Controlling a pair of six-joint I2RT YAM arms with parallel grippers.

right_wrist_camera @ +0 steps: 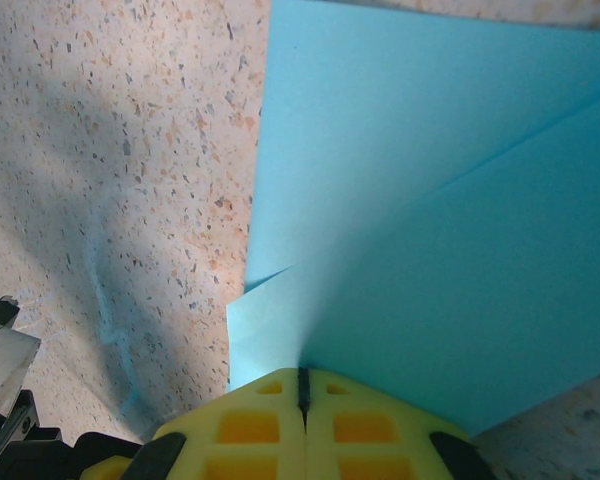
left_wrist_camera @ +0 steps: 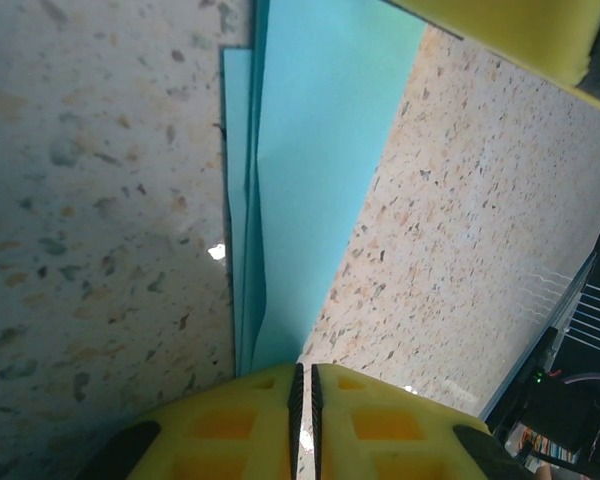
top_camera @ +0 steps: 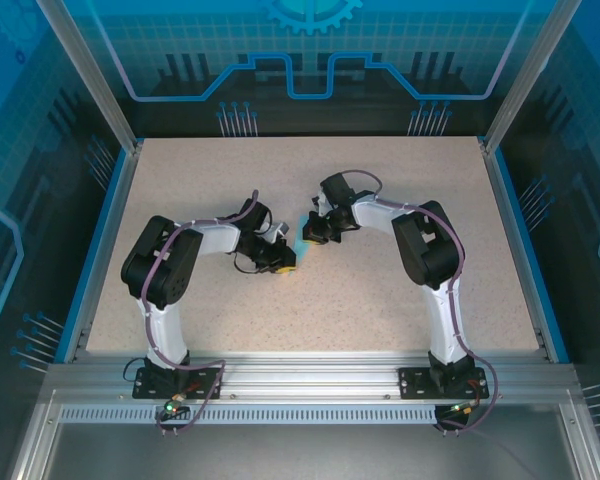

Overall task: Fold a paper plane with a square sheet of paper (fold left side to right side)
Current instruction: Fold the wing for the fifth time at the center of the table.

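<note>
Paper plane (left_wrist_camera: 310, 150): one, on one table (top_camera: 380, 300).

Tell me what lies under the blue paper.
The speckled table shows on both sides of the blue paper, and lower blue layers peek out along its left edge. Whatever sits directly beneath the layers is covered.

High rear overview, wrist views hugging paper (left_wrist_camera: 310, 150)
</note>
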